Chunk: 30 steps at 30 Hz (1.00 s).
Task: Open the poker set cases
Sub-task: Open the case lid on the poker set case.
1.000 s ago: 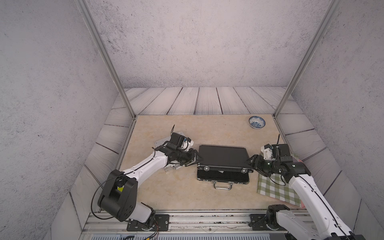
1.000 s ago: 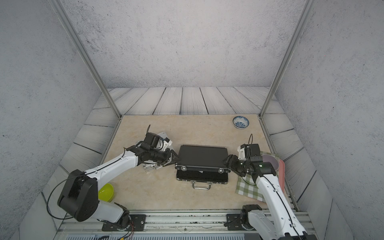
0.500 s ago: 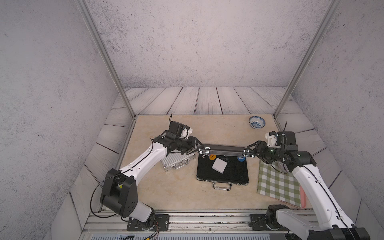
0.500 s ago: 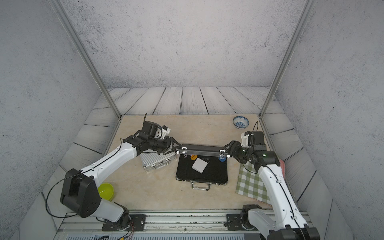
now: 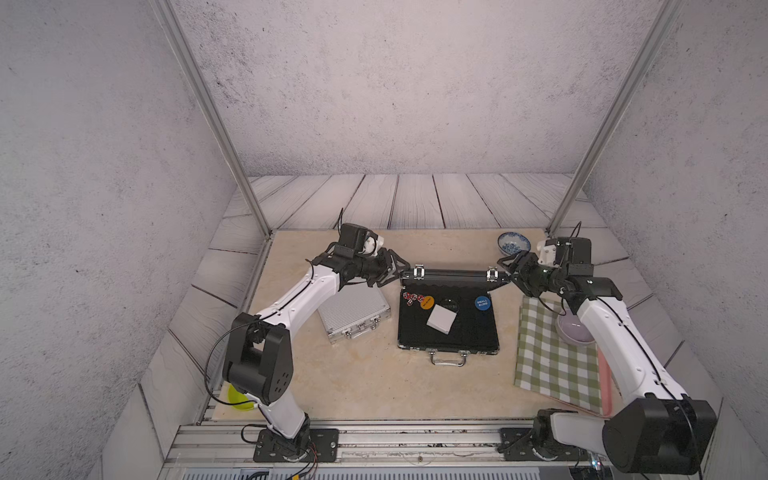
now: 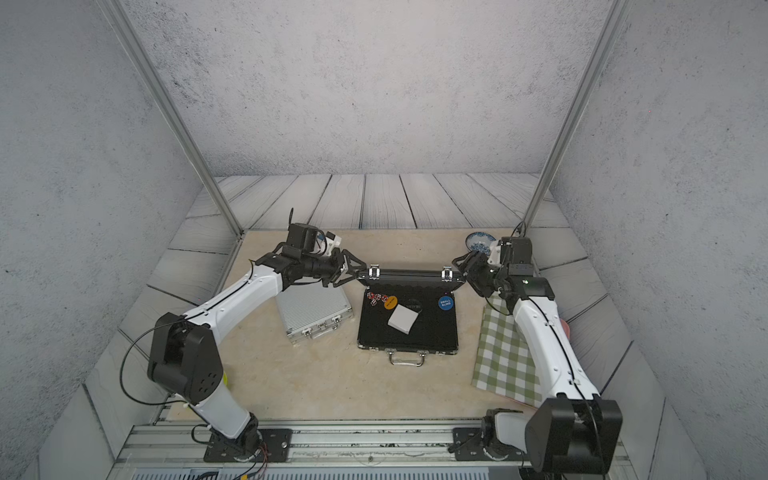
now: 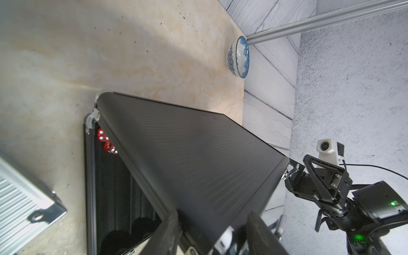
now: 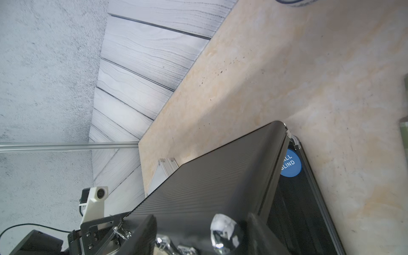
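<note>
Jaws of my left gripper (image 5: 398,272) and right gripper (image 5: 506,272) each pinch one end of the raised lid (image 5: 453,277) of the black case (image 5: 449,336).
That case sits central on the table (image 5: 374,386), lid near upright, its long axis running between my grippers, hinge on the far side. Beside it the silver case (image 5: 353,311) lies closed under my left arm (image 5: 307,295), so I judge that arm nearer.

On the beige table (image 5: 365,374), a blue-patterned bowl (image 5: 514,243) sits at 1 o'clock. A green checked cloth (image 5: 548,365) lies at 4, with a pale lilac bowl (image 5: 571,332) at its edge. A yellow-green bowl (image 5: 239,400) stands at 8.
</note>
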Each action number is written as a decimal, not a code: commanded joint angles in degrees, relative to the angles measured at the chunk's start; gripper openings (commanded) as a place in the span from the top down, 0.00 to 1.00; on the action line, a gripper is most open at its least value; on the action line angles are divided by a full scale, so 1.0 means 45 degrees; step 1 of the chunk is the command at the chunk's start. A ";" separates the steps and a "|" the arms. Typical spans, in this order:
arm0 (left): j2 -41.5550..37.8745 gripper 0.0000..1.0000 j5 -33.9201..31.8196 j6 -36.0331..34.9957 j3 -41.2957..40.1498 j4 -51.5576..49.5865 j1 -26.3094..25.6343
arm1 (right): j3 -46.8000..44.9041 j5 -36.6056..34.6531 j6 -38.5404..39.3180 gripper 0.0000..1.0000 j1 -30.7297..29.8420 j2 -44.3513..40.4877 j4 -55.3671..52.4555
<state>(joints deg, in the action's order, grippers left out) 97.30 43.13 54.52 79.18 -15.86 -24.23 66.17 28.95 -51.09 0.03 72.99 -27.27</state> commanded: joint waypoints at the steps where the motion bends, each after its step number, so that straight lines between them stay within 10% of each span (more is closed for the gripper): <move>1: 0.0599 0.49 0.3854 0.1419 0.0771 0.3578 -0.1032 | 0.0600 0.5558 -0.1624 0.35 -0.0899 0.0442 0.2326; 12: 0.2694 0.44 0.4161 0.3922 0.2791 0.5803 -0.0645 | 0.0651 0.6316 -0.6178 0.31 0.0084 0.2219 0.7681; 30: 0.4946 0.36 0.3507 0.5530 0.4651 0.7246 -0.0241 | 0.0471 0.5572 -0.7012 0.29 0.1324 0.5297 0.9374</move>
<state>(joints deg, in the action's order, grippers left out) 118.67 50.87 77.56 96.51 10.52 -20.99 68.29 41.39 -77.89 9.61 94.50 13.67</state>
